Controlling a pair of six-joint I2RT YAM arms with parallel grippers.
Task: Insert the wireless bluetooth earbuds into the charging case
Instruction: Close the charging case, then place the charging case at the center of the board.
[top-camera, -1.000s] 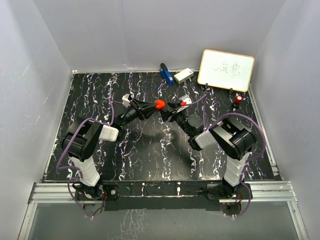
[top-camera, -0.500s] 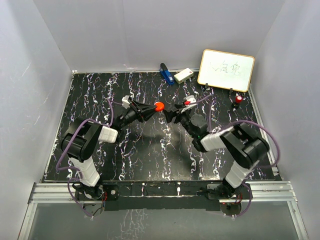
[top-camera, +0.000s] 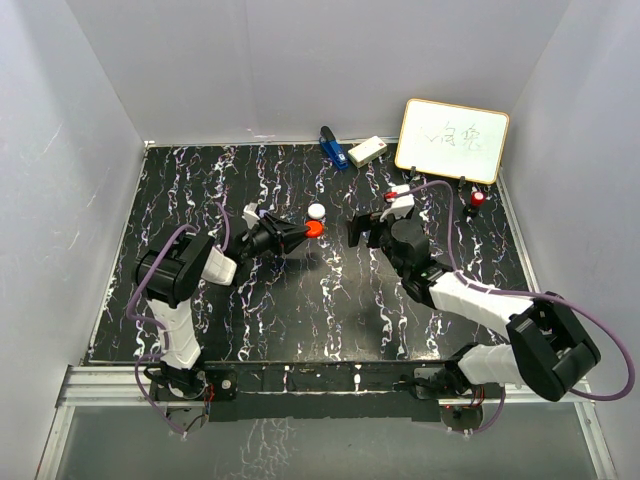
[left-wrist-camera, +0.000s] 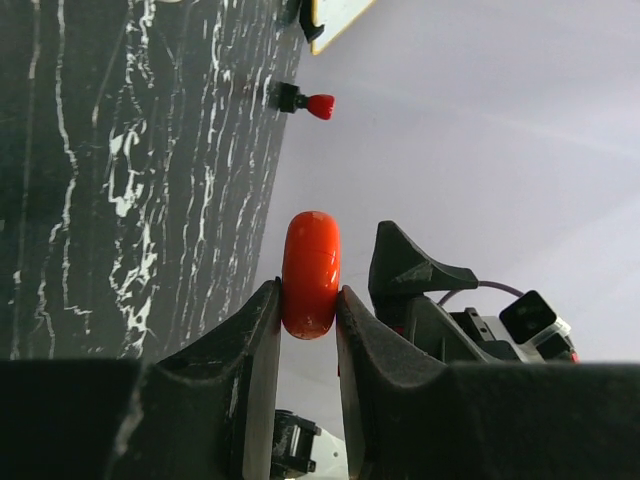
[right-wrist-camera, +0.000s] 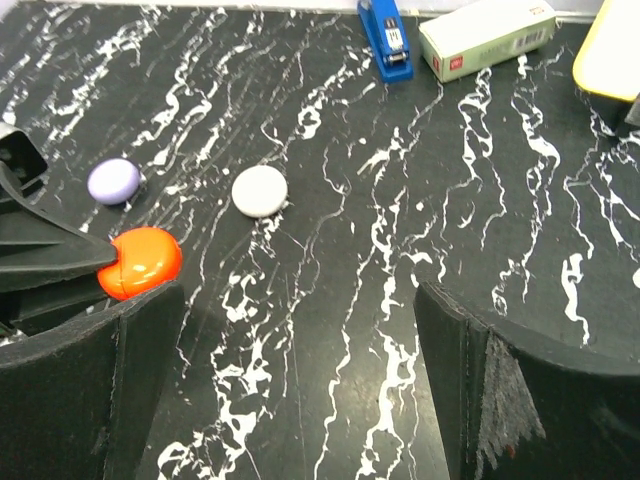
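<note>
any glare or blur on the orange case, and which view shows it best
Left wrist: sharpest, orange case clamped in the left gripper, only a soft sheen, scene turned sideways. Right wrist: crisp, but the case sits at the frame edge beside the dark right gripper. Top external: even light, case tiny.

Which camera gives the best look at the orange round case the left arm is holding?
Left wrist: the orange case sits close and mid-frame, edge-on, clamped in the left gripper. Right wrist shows its broad side with a seam, near the left edge. Top external shows only a small orange dot.
</note>
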